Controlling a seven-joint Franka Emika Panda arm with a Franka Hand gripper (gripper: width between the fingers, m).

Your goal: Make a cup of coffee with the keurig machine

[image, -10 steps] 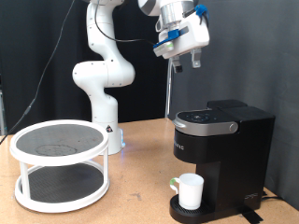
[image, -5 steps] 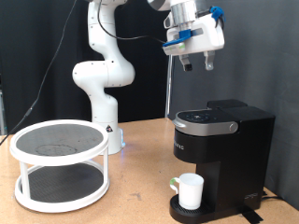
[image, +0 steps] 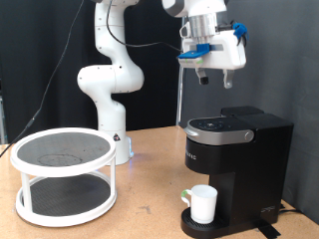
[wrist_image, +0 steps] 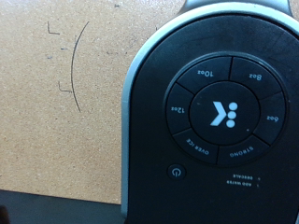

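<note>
The black keurig machine [image: 239,164] stands on the wooden table at the exterior view's right, with its lid down. The white cup [image: 203,204] sits on the machine's round drip base, handle towards the exterior view's left. My gripper [image: 213,76] hangs in the air well above the machine's lid, fingers pointing down and apart, holding nothing. The wrist view looks straight down on the machine's lid [wrist_image: 220,112], with its ring of size buttons, a centre brew button and a small power button. Only the edges of my fingertips show in the wrist view, at its bottom corners.
A white two-tier round rack [image: 62,174] with dark mesh shelves stands on the table at the exterior view's left. The arm's white base [image: 110,90] rises behind it. A black curtain hangs behind. Bare table [image: 140,214] lies between rack and machine.
The gripper has moved towards the exterior view's right and now hangs over the machine's lid. The cup, machine and rack have not moved.
</note>
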